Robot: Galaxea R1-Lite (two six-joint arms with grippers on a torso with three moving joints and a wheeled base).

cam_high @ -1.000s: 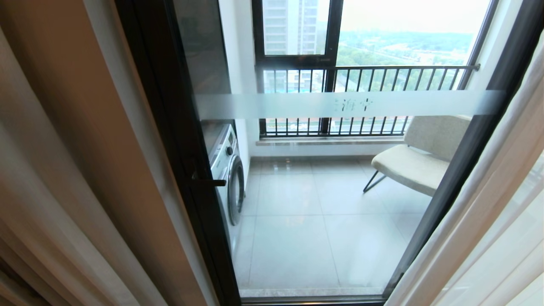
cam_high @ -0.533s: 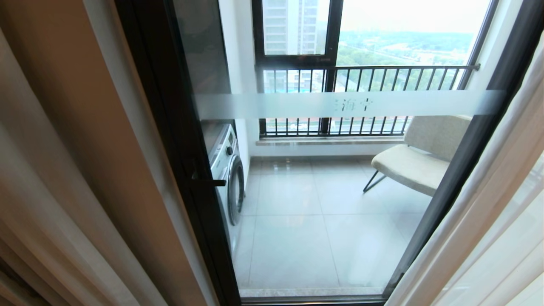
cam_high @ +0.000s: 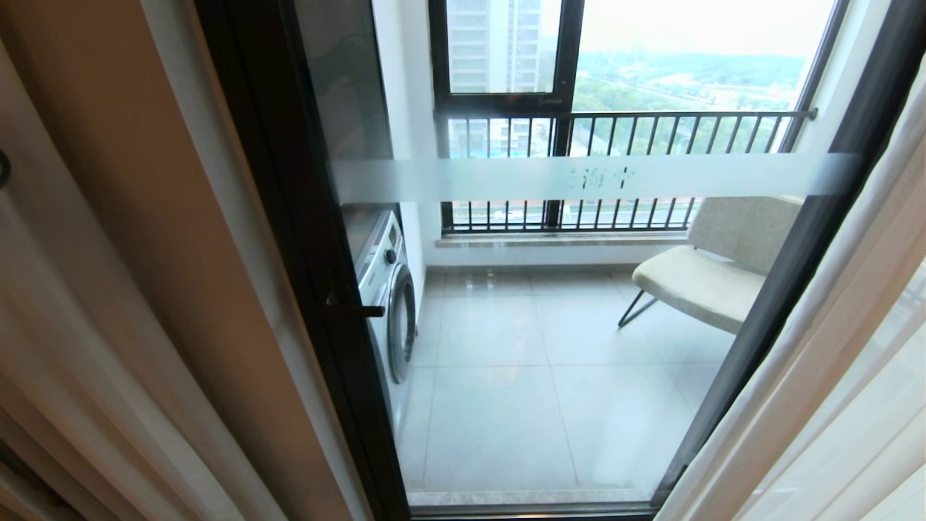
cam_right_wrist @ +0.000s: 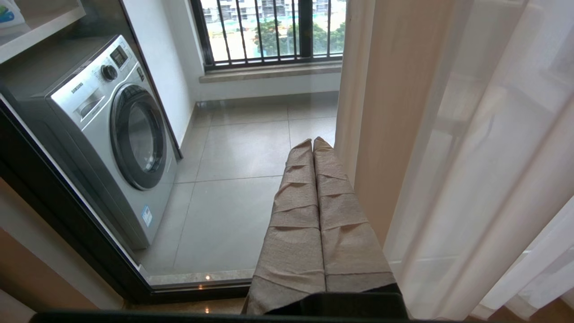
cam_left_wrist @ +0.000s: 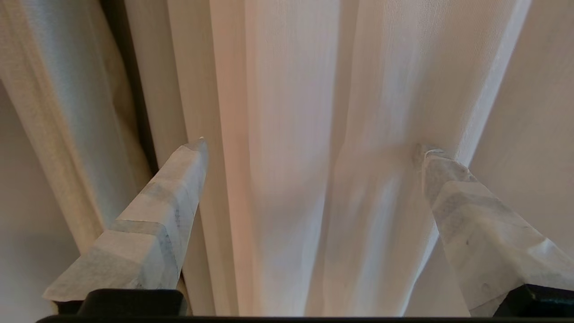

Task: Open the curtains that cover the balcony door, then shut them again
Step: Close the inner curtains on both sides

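We are seeing the door [cam_high: 579,304] fully uncovered right now: the curtains [cam_high: 108,325] are bunched to its left, with more folds [cam_high: 832,376] gathered to its right. The door and both bunches are sitting just where they were a second ago, so nothing in the fabric has shifted. The one change in the head view is a small dark shape [cam_high: 3,168] now peeking in at the far edge, left of the door; we cannot tell what it is.

Our left tool [cam_left_wrist: 309,148] is standing wide, its wrapped fingers [cam_left_wrist: 179,179] spread either side of a sheer fold [cam_left_wrist: 291,157] left of the door, with one tip pressing a dimple into the cloth. Nothing is pinched yet.

Our right tool [cam_right_wrist: 314,143] is parked, fingers pressed together and holding nothing, just beside the folds right of the door.

We are judging the opening done, and the closing pull about to begin.
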